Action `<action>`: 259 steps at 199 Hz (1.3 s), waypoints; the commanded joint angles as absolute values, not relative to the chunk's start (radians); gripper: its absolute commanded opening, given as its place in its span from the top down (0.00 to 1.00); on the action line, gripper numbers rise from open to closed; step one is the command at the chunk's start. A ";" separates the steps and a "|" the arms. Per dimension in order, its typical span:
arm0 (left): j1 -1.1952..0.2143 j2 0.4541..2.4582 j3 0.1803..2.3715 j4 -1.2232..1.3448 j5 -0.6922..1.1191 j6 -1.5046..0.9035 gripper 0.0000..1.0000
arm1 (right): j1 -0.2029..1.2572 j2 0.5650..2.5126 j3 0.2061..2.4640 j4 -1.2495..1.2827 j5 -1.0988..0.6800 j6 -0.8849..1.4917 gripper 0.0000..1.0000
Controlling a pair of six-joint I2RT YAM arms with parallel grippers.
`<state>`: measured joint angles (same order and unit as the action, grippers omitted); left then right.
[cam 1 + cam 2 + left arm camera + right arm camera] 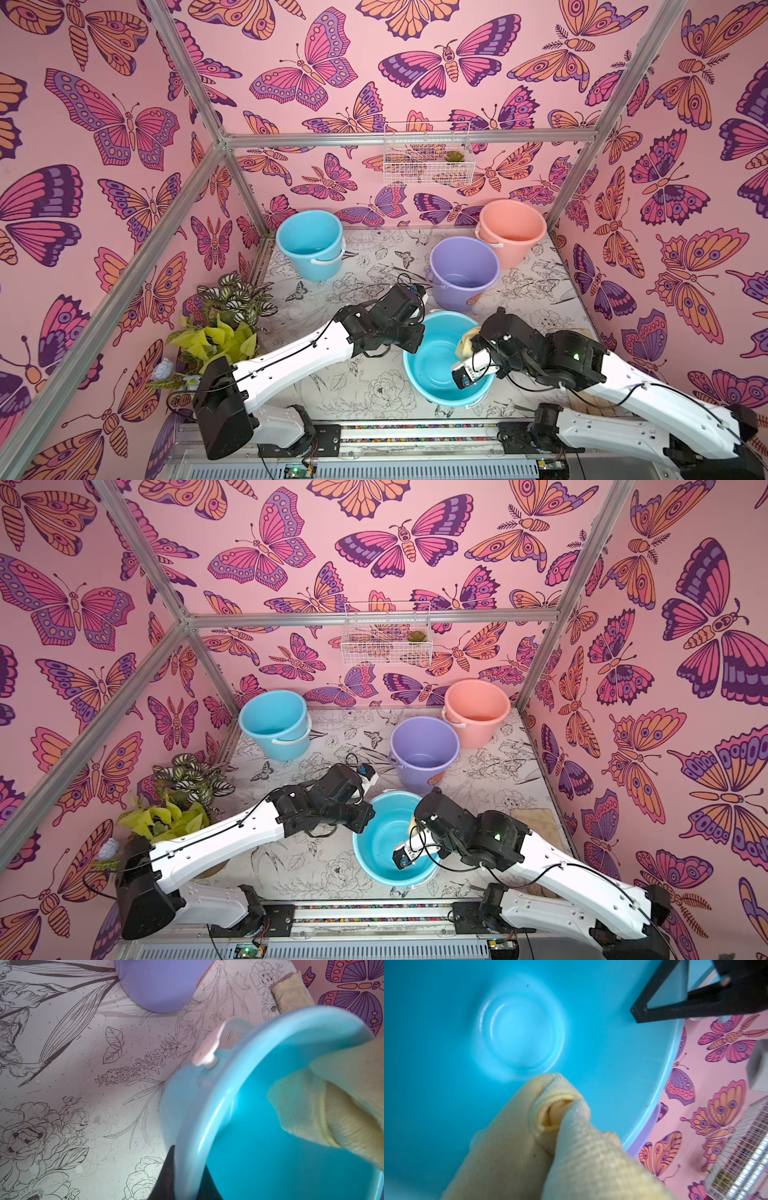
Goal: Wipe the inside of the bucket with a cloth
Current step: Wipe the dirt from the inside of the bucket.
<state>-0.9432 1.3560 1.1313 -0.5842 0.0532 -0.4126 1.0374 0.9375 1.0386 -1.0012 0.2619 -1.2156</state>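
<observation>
The near blue bucket (432,374), lower centre in both top views, sits tilted, its mouth turned toward the right arm. The left gripper (413,338) is clamped on its upper-left rim. The right gripper (478,344) is clenched on the cloth (512,1147), which is bunched lengthwise with its tip pointing at the bucket floor. The purple bucket (463,266) stands upright just above.

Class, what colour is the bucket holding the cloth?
The bucket is sky blue, best seen in the right wrist view around the cloth.

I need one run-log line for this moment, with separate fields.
left gripper: shut on near blue bucket rim | right gripper: shut on cloth | cloth: inside near blue bucket
</observation>
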 commanded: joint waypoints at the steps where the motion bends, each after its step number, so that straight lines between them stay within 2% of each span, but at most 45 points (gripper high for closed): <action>1: -0.946 1.324 1.145 -0.595 0.034 -0.424 1.00 | 1.049 0.946 1.065 -1.210 0.142 -1.095 1.00; 47: -0.946 1.295 1.128 -0.595 0.029 -0.436 1.00 | 1.062 0.989 1.059 -1.128 -0.124 -0.967 1.00; 78: -0.946 1.292 1.121 -0.593 0.034 -0.440 1.00 | 1.086 1.020 1.004 -0.900 -0.273 -0.870 1.00; 108: -0.946 1.292 1.125 -0.593 0.036 -0.438 1.00 | 1.128 1.068 0.948 -0.617 -0.312 -0.758 1.00; 139: -0.946 1.297 1.135 -0.593 0.035 -0.432 1.00 | 1.158 1.119 0.888 -0.295 -0.170 -0.652 1.00; 168: -0.946 1.314 1.138 -0.591 0.049 -0.434 1.00 | 1.169 1.154 0.893 -0.221 0.061 -0.676 1.00; 259: -0.946 1.350 1.140 -0.580 0.067 -0.422 1.00 | 1.164 1.173 0.884 -0.271 0.521 -1.236 1.00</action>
<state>-0.9409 1.3434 1.1305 -0.5953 0.0296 -0.4232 1.1694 1.1572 0.8829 -0.3202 0.3153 -1.0519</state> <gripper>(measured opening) 0.144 0.090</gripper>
